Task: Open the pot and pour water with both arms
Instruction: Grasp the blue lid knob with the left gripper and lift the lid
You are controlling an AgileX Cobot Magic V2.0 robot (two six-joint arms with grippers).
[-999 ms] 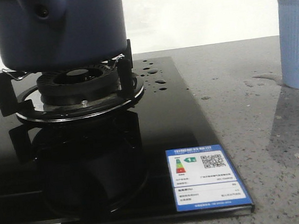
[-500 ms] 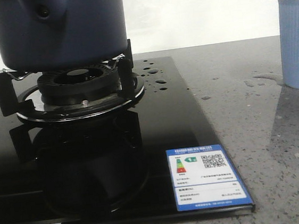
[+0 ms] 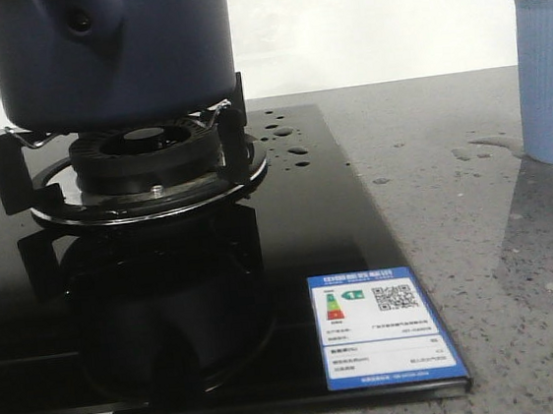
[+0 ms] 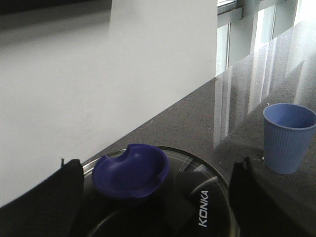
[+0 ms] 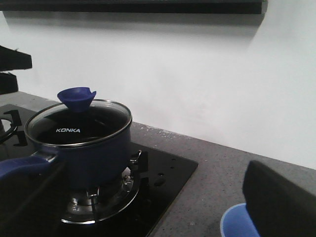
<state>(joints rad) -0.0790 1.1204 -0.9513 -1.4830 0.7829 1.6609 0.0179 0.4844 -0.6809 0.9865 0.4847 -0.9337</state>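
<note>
The dark navy pot (image 3: pixel 107 57) stands on the gas burner (image 3: pixel 143 157), its stub with a hole facing me. A glass lid (image 4: pixel 207 197) with a blue knob (image 4: pixel 131 170) covers it. My left gripper (image 4: pixel 153 207) is open off to the side of the lid, with its fingers pointing toward the knob and no contact. My right gripper (image 5: pixel 148 217) is open and wide, low beside the pot (image 5: pixel 84 153), with the pot's blue handle (image 5: pixel 19 165) near one finger. Water shows as drops (image 3: pixel 285 142) on the black hob and a thin puddle (image 3: pixel 488 145) on the counter.
A light blue ribbed cup (image 3: pixel 550 79) stands on the grey counter at the right; it also shows in the left wrist view (image 4: pixel 288 136) and partly behind a finger (image 5: pixel 234 222). A label sticker (image 3: pixel 383 324) sits on the hob's front corner. A white wall is behind.
</note>
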